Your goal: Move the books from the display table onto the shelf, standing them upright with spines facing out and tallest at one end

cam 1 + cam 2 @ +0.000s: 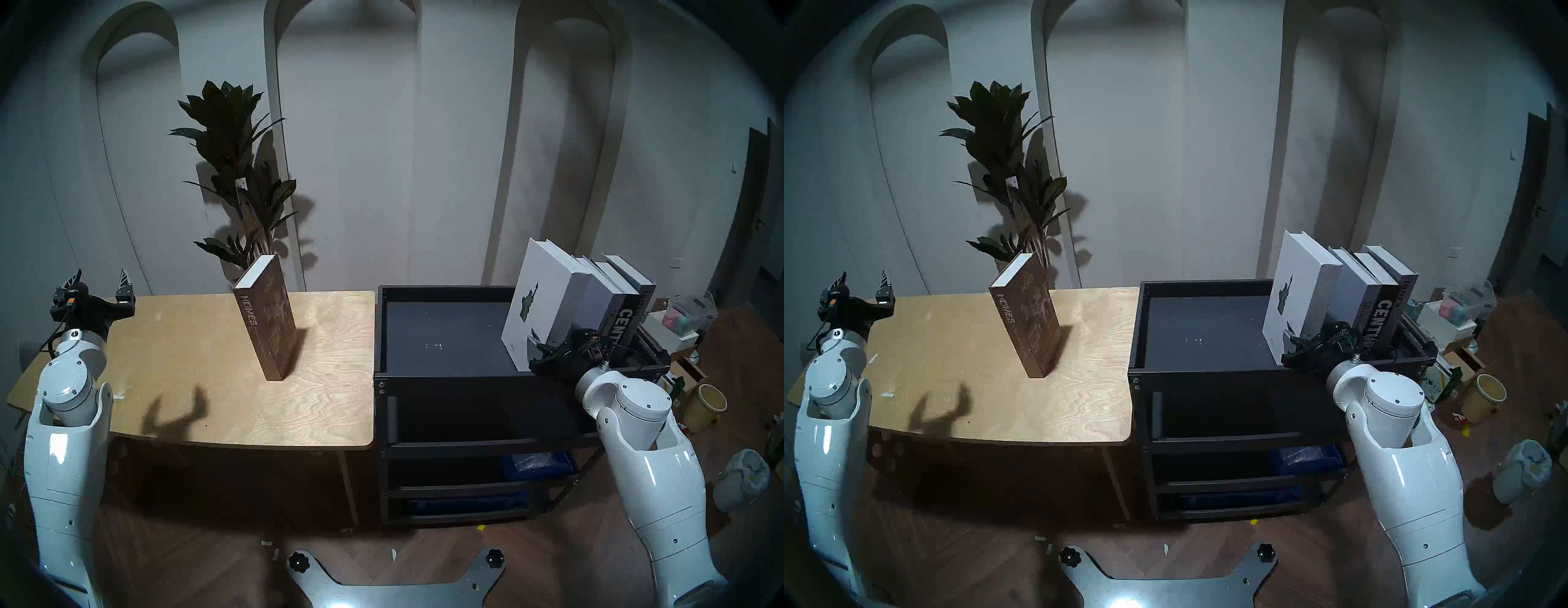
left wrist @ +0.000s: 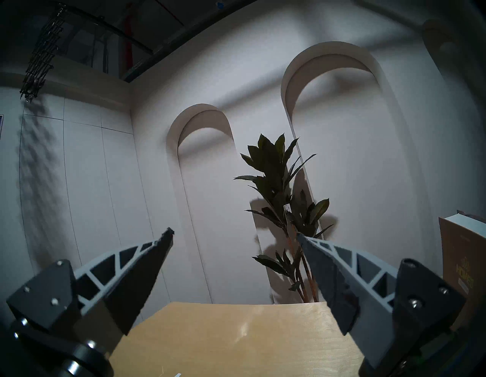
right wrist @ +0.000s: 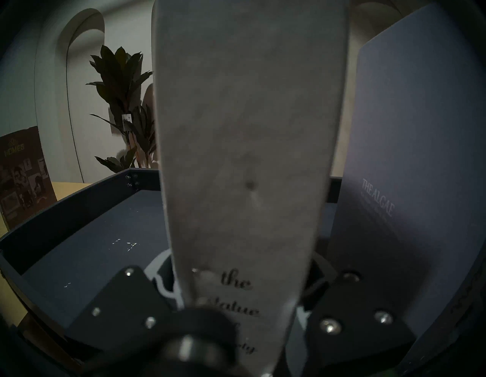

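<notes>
White Statue of Liberty book [image 1: 539, 305] stands upright at centre right, on the black shelf [image 1: 441, 335], leaning toward its grey neighbour. The right gripper [image 1: 564, 346] clasps its spine low down – long axis vertical. The left gripper [image 1: 99, 284], far left, is spread – brown HOMES book [image 1: 267, 322] waits on the display table [image 1: 203, 373].

Head pair looks down from above, nearly the same shot twice: plywood table [image 1: 212, 407] left, black cart [image 1: 445, 335] right. Left wrist cam sits high over the table's left end, tilted up at the wall. Right wrist cam is tight against the white book's [image 3: 249, 131] spine. All four catch the plant [image 2: 278, 184].
</notes>
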`<state>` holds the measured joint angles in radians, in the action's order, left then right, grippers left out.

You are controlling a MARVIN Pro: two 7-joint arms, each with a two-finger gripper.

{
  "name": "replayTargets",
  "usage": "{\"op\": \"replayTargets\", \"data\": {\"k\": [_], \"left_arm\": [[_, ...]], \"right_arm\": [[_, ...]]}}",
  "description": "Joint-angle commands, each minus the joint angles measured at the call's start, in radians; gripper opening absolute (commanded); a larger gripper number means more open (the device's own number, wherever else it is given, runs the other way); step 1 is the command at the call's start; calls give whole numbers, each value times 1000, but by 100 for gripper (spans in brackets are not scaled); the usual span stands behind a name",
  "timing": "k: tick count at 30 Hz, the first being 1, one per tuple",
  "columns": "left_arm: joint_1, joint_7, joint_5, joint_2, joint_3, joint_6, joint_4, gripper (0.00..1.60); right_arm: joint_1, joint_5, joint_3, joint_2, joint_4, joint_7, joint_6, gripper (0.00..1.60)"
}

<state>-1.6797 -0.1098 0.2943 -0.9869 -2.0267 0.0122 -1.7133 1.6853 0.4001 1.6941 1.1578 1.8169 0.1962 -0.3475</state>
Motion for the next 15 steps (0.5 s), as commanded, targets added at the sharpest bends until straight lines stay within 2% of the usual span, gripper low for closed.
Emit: {"op": "replayTargets", "data": {"k": [1, 10, 13, 14, 15], "left_arm": [[-5, 5, 2, 7, -18, -13, -25, 160], [-7, 2, 7, 5, -18, -13, -36, 160], [-4, 0, 7, 4, -14, -11, -40, 160], [-2, -1, 7, 4, -13, -10, -42, 160], [-2, -1, 7, 4, -12, -9, -44, 160]], "right_arm": [[16, -1, 10, 6, 37, -10, 7, 72], [19, 7, 19, -1, 47, -12, 4, 75], [19, 10, 23, -2, 50, -11, 4, 107], [18, 10, 24, -3, 49, -11, 4, 110], [17, 11, 24, -4, 48, -11, 4, 126]]}}
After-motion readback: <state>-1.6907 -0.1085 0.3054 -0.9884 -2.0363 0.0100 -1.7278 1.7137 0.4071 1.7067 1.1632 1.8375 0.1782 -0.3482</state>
